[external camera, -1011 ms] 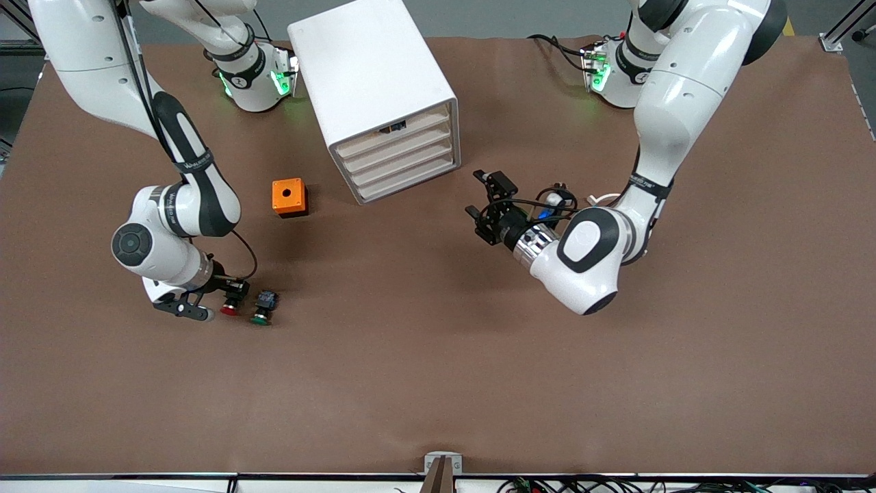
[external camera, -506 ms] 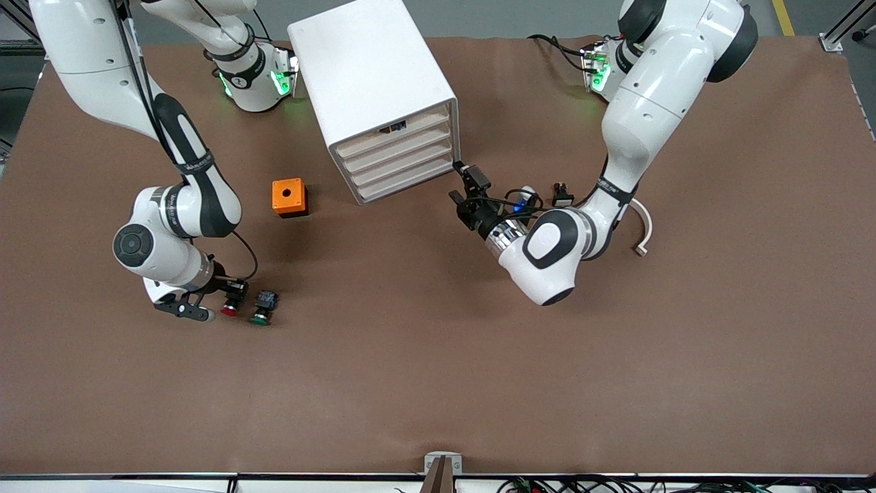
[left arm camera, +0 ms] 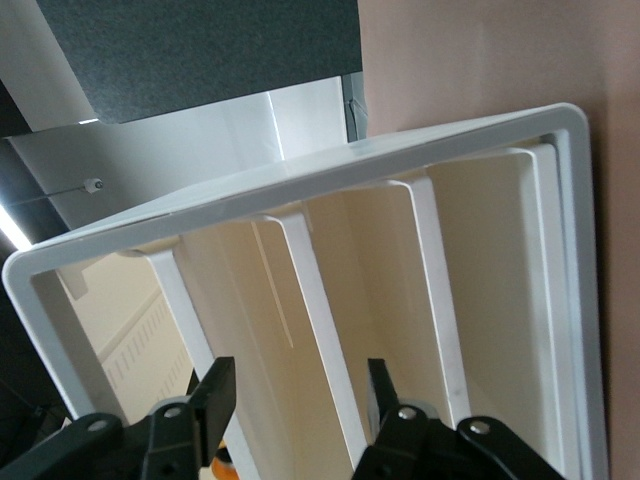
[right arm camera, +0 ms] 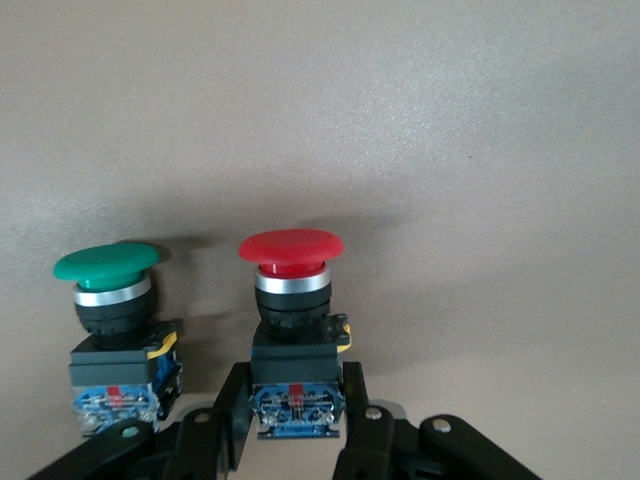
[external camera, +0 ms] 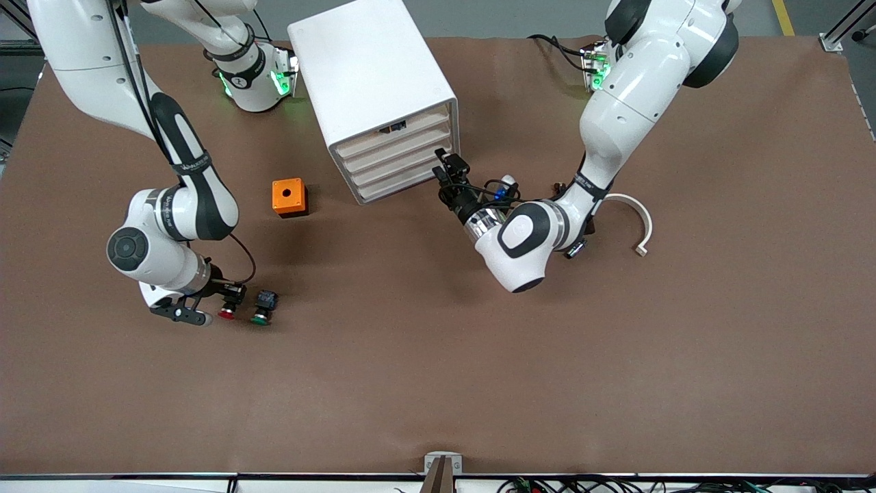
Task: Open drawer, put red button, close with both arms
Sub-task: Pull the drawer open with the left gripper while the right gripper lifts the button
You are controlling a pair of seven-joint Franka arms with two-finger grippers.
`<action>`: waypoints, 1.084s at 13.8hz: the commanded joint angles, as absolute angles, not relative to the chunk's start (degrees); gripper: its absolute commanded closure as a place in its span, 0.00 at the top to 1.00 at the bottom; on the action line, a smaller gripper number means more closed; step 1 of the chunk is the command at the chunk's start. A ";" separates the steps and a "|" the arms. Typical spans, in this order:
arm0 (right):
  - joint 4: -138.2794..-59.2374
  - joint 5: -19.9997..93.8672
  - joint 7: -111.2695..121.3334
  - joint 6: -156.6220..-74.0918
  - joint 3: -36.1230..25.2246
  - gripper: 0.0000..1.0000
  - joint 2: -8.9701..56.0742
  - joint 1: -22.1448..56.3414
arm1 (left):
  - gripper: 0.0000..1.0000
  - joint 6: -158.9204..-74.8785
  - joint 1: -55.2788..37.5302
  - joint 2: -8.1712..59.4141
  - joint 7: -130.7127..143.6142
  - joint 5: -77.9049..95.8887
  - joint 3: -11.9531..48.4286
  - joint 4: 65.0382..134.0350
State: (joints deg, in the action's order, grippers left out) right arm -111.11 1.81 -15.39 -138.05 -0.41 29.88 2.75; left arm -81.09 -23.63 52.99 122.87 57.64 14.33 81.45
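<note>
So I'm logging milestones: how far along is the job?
Nothing finished yet: the drawer is shut. In hand: the left hand is open at the cabinet front; the right hand grips the red button on the table. Left: opening, placing, closing.

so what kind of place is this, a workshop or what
Most likely a robotics lab test bench. Two white Franka arms are mounted at a table under a plain brown cover, with staged props: a white drawer cabinet, an orange box, a red button and a green button. Loose cables run along the table's edge.
</note>
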 commanded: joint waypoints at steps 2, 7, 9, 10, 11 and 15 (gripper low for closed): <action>-105.84 1.85 -16.08 -127.65 -0.26 0.00 28.13 2.90 | 0.60 -80.24 -24.96 54.14 124.19 58.71 14.85 81.74; -103.18 2.54 -16.17 -121.82 -0.18 0.00 23.82 3.25 | 0.61 -80.07 -27.42 54.93 124.19 58.80 14.94 82.00; -102.14 2.55 -19.84 -118.15 -0.09 0.00 22.86 4.21 | 0.61 -80.07 -28.21 54.93 123.84 58.71 14.94 82.00; -100.74 2.64 -21.52 -115.78 -0.09 0.00 22.59 4.91 | 0.59 -80.07 -28.47 54.93 123.84 58.71 14.94 82.00; -99.24 2.72 -23.71 -113.58 0.00 0.00 22.50 5.36 | 0.54 -80.07 -29.00 55.02 123.84 58.71 15.03 82.00; -91.86 5.26 -34.60 -102.24 0.00 0.00 22.41 8.26 | 0.30 -80.07 -29.27 54.93 122.87 58.71 15.38 82.00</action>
State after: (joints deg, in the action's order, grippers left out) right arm -95.33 3.35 -29.93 -107.02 0.22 22.72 7.24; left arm -80.82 -29.07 54.59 123.00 57.65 14.89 82.45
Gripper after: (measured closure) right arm 0.595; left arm 0.559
